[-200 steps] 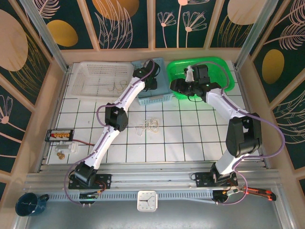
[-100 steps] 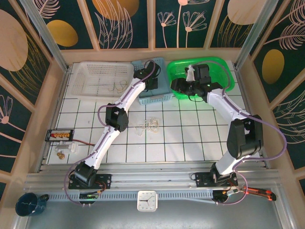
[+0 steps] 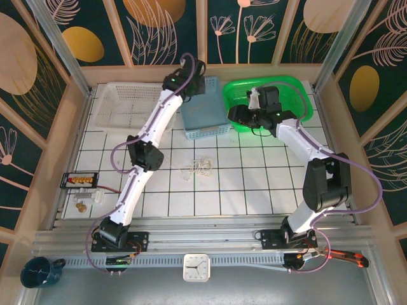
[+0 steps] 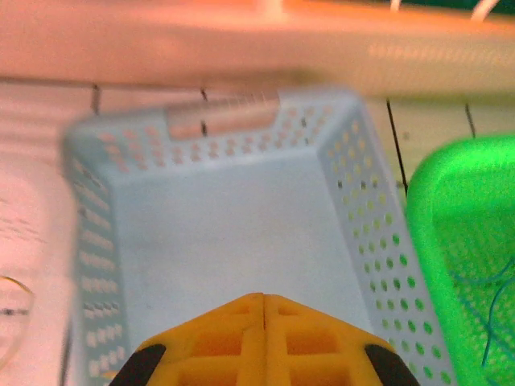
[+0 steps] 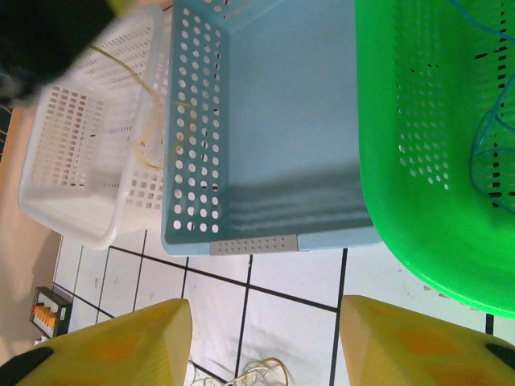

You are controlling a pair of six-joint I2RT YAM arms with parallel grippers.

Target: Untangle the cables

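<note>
Green basket (image 5: 402, 225) holds a blue cable (image 5: 476, 153), white basket (image 5: 72, 145) a beige cable (image 5: 151, 121); left jaws together, right jaws apart

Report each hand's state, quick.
Left hand: closed, a cable between the fingers.
Right hand: open, holding nothing.

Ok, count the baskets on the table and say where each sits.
3, in a row along the far edge: white basket on the left, blue basket in the middle, green basket on the right. No others seem hidden.
</note>
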